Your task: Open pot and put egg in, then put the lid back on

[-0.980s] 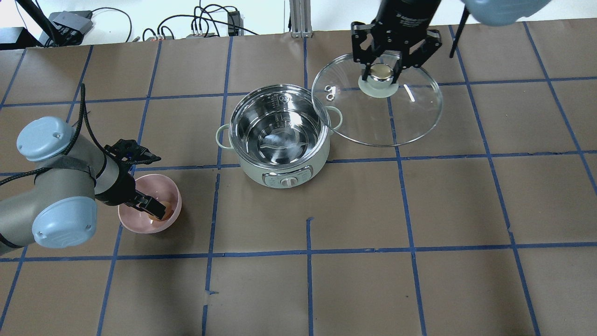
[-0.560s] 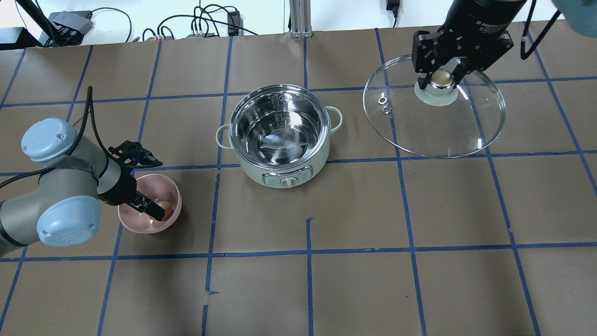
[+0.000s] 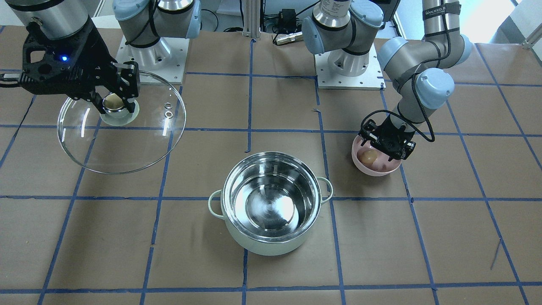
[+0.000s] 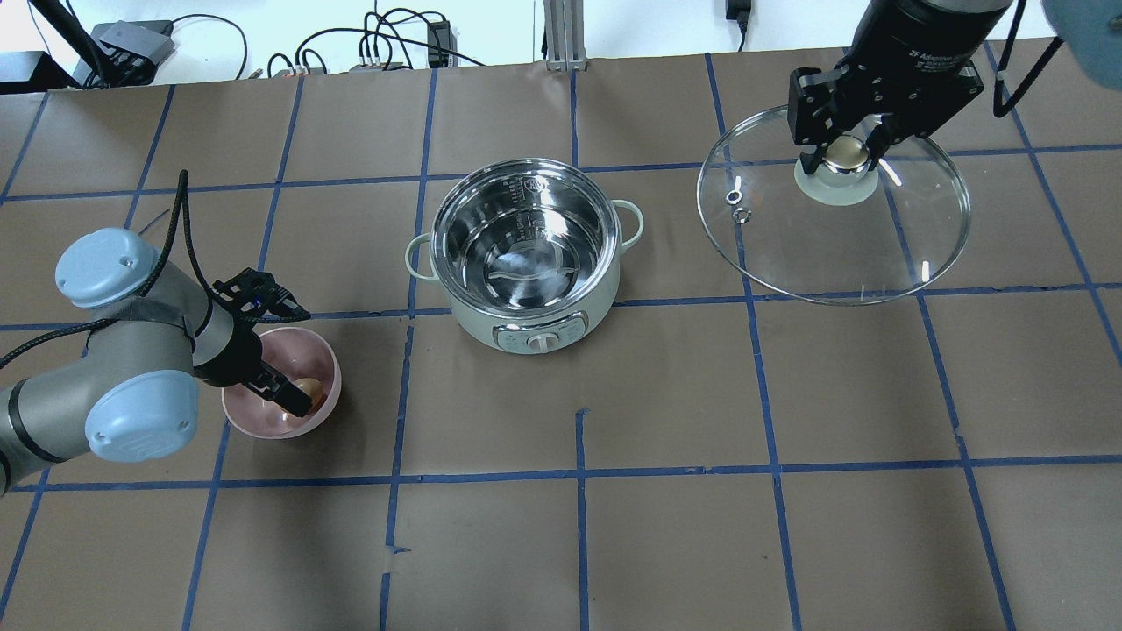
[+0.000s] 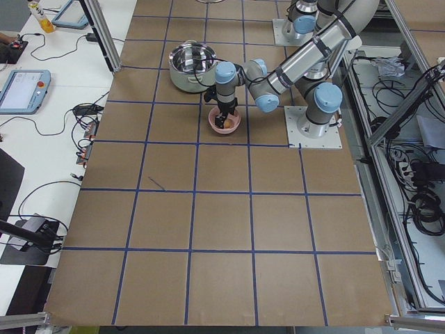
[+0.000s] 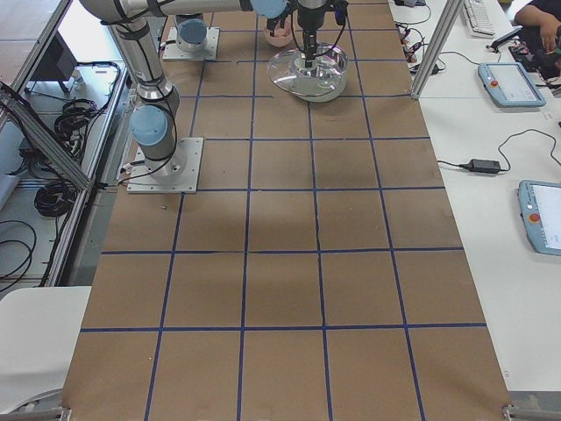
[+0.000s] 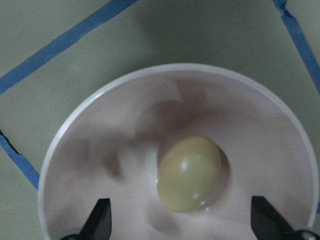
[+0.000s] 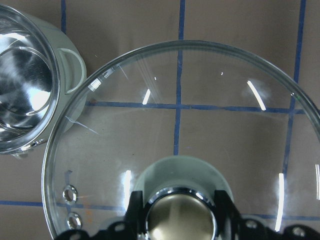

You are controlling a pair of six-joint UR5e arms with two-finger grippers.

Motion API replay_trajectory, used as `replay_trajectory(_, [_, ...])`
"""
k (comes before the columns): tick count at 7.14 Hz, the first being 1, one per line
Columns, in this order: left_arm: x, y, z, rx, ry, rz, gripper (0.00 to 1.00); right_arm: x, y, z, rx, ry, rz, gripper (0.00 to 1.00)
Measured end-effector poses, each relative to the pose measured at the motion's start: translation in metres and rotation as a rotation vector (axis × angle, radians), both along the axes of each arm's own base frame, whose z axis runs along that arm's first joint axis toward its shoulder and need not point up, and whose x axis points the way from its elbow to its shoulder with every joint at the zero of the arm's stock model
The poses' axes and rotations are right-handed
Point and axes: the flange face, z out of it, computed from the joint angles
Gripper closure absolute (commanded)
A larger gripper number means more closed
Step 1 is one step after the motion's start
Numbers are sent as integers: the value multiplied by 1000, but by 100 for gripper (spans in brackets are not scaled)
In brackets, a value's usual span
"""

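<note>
The mint-green pot stands open mid-table, its steel inside empty. The tan egg lies in a pink bowl to the pot's left in the overhead view. My left gripper is open, with its fingertips down in the bowl on either side of the egg, apart from it. My right gripper is shut on the beige knob of the glass lid and holds it to the right of the pot, clear of it. The lid also shows in the right wrist view.
Blue tape lines grid the brown table cover. Cables and a power strip lie beyond the far edge, next to an aluminium post. The two arm bases are bolted down on the robot's side of the table.
My right gripper has carried the lid further to the right, clear of the pot. My left arm has shifted slightly, and its fingers have stayed in the pink bowl.
</note>
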Motion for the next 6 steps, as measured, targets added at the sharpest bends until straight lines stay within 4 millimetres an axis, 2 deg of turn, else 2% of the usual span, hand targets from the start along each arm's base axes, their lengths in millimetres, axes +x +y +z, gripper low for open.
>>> replay_trajectory(3, [-2, 5, -11, -5, -1, -3, 3, 1, 0, -2, 2, -1, 24, 69])
replay_trajectory(6, [-7, 7, -14, 13, -76, -77, 3, 1, 0, -3, 4, -1, 27, 68])
